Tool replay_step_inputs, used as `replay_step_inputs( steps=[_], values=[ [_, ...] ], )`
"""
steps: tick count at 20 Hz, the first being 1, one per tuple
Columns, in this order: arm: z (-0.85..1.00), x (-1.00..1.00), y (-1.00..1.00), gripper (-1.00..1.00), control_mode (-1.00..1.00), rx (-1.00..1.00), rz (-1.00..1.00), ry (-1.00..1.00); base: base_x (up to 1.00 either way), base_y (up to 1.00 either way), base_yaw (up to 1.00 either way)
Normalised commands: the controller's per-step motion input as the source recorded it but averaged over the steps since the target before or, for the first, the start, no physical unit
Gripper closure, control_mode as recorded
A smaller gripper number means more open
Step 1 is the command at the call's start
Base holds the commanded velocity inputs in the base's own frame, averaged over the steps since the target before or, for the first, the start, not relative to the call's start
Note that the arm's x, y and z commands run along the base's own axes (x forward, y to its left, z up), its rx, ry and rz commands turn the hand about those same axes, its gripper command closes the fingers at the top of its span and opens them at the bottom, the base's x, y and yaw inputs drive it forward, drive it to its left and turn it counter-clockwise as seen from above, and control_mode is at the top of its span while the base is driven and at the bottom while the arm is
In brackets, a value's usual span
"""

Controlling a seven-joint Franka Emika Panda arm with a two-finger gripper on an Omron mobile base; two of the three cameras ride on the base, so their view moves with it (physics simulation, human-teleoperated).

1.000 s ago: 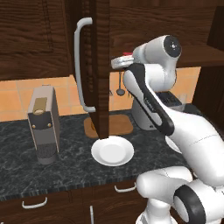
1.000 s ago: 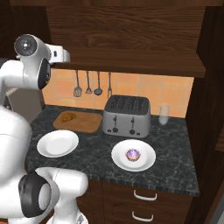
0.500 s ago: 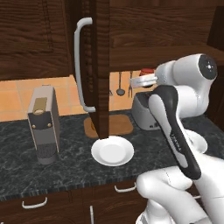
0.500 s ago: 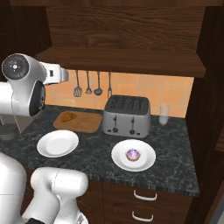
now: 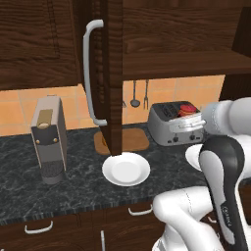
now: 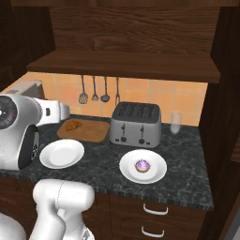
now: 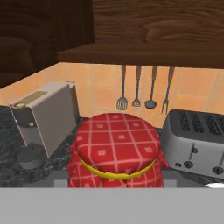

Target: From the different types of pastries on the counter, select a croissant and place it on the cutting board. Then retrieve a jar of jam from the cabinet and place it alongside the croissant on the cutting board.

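The croissant (image 6: 72,125) is already lying on the cutting board (image 6: 93,133). The claw (image 5: 188,116) is grasping the jar of jam (image 7: 116,148), carrying it high above the tabletop (image 6: 187,159). Setting it beside the croissant is what's left.

Dark wood kitchen with an orange tiled wall

An orange tiled backsplash (image 6: 140,91) runs behind a silver four-slot toaster (image 6: 136,124), the landmark here. Directly above the toaster hangs a dark wood shelf (image 6: 126,65), with wood panelling above that. Left of the toaster, four dark utensils (image 6: 99,90) hang on the tiles. Right of the toaster stands a small clear glass (image 6: 176,123). Further left of the toaster stands a grey coffee machine (image 5: 48,139). Below and in front of the toaster are dark drawers with white handles (image 6: 154,209). Light is even, with soft shadows.
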Motion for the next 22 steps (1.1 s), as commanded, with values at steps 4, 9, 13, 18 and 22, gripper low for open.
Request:
replay_step_inputs(
  steps=[4, 9, 13, 18, 22],
  values=[
    [-0.48, -0.31, -0.24, 1.00, -1.00, 0.00, 0.00, 0.10, 0.00, 0.00, 0.00],
    [-0.93, 0.01, -0.06, 1.00, -1.00, 0.07, 0.00, 0.08, 0.00, 0.00, 0.00],
    [-0.92, 0.06, 0.00, 1.00, -1.00, 0.16, 0.00, 0.04, 0.00, 0.00, 0.00],
    [-0.22, 0.01, 0.01, 1.00, -1.00, 0.09, 0.00, 0.01, 0.00, 0.00, 0.00],
    [-0.88, 0.37, 0.44, 1.00, -1.00, -0.04, -0.09, 0.01, 0.00, 0.00, 0.00]
  ],
)
